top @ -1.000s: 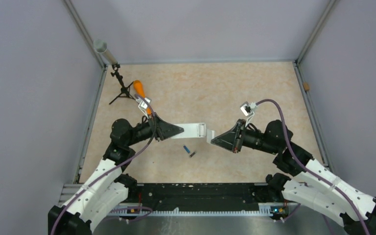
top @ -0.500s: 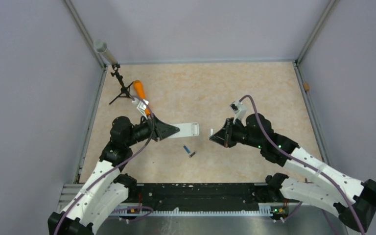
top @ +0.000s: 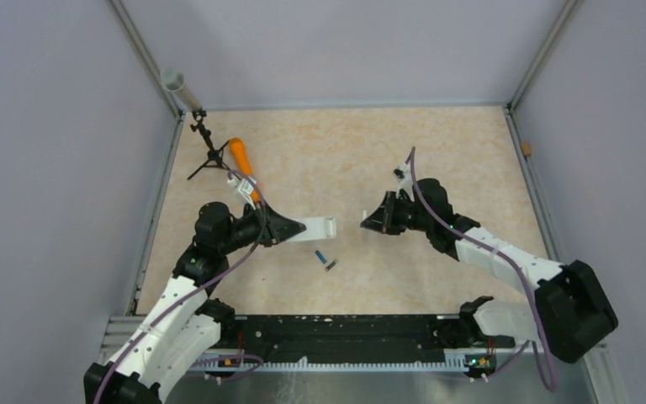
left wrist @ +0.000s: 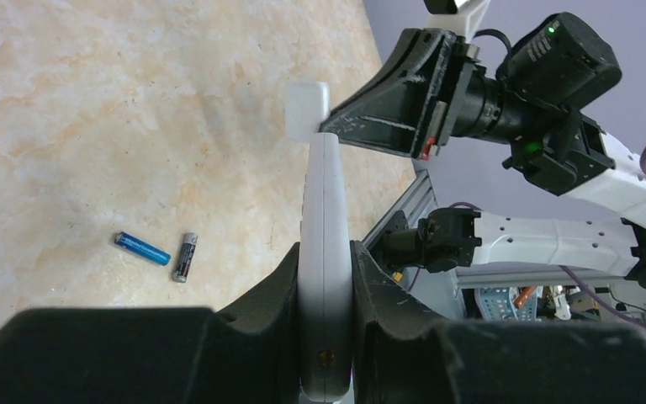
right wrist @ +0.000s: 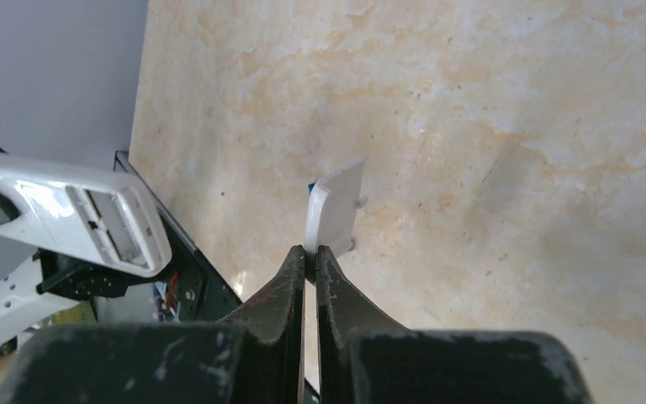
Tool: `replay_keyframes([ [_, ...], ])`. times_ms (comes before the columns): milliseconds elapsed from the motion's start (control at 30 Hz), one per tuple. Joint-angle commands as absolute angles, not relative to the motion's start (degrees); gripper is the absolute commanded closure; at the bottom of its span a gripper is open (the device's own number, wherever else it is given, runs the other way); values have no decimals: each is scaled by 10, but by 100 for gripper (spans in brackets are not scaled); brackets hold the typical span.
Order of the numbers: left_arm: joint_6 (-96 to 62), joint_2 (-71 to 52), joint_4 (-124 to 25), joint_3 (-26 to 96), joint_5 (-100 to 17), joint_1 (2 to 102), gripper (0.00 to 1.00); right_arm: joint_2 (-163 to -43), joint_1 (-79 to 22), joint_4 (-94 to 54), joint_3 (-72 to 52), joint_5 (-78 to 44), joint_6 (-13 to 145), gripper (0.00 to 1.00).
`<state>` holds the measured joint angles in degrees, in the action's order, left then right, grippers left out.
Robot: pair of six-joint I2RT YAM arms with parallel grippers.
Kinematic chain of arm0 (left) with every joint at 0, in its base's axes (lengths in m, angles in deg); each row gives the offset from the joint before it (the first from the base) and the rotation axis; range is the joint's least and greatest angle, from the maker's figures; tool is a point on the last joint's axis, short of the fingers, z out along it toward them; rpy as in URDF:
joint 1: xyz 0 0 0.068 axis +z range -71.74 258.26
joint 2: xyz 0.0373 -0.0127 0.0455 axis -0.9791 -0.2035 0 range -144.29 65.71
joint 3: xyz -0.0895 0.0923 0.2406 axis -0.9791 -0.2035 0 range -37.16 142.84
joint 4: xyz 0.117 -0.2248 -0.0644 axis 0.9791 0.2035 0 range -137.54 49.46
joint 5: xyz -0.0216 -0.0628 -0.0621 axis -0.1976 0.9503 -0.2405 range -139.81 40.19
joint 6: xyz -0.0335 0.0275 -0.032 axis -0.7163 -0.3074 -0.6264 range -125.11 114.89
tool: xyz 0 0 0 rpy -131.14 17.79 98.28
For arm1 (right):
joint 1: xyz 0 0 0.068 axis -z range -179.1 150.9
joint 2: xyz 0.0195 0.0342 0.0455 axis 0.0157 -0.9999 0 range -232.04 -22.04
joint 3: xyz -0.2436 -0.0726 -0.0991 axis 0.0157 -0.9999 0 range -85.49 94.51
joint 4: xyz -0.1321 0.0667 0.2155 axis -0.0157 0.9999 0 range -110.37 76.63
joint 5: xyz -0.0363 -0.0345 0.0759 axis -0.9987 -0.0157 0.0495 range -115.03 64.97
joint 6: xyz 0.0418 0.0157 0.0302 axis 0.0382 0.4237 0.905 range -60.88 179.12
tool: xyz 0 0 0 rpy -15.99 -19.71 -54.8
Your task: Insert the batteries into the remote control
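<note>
My left gripper [top: 293, 225] is shut on the white remote control [top: 317, 227], which it holds flat, pointing right. In the left wrist view the remote control [left wrist: 323, 219] runs up from between the fingers [left wrist: 269, 290]. In the right wrist view its empty battery recess [right wrist: 105, 225] faces the camera. My right gripper [top: 372, 224] is shut on a thin white battery cover [right wrist: 336, 206], held a short gap right of the remote's tip. The two batteries lie on the table below that gap: a blue one [top: 320, 255] and a dark one [top: 330, 266], side by side.
An orange cylinder [top: 240, 156] and a small black tripod [top: 206, 153] stand at the back left, with a grey tube [top: 175, 83] in the corner. A black rail [top: 336, 332] lines the near edge. Grey walls close in three sides.
The right gripper has pulled the white cover away from the remote's end, and its arm has swung toward the far side. The left gripper drew the remote slightly left. The batteries have not moved.
</note>
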<state>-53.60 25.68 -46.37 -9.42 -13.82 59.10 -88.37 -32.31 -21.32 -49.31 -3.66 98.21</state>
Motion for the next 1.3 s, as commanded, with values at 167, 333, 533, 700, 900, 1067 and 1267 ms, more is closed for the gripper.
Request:
replay_keyframes([
  [167, -539, 248, -491, -103, -147, 595, 100, -1025, -248, -457, -532, 83, 1020, 100],
  [333, -542, 245, -498, -108, -148, 595, 100, -1095, -233, -528, -530, 101, 1037, 100],
  [533, -552, 238, -516, -112, -143, 595, 100, -1171, -227, -585, -517, 118, 1051, 100],
  [700, -542, 233, -508, -102, -147, 595, 100, -1214, -221, -613, -512, 127, 1064, 100],
  [900, -554, 223, -523, -108, -142, 595, 100, -1231, -210, -602, -515, 124, 1060, 97],
  [1067, -554, 222, -525, -109, -145, 596, 100, -1228, -205, -581, -524, 111, 1052, 86],
  [1267, -561, 216, -531, -115, -147, 597, 100, -1214, -205, -546, -528, 96, 1038, 73],
])
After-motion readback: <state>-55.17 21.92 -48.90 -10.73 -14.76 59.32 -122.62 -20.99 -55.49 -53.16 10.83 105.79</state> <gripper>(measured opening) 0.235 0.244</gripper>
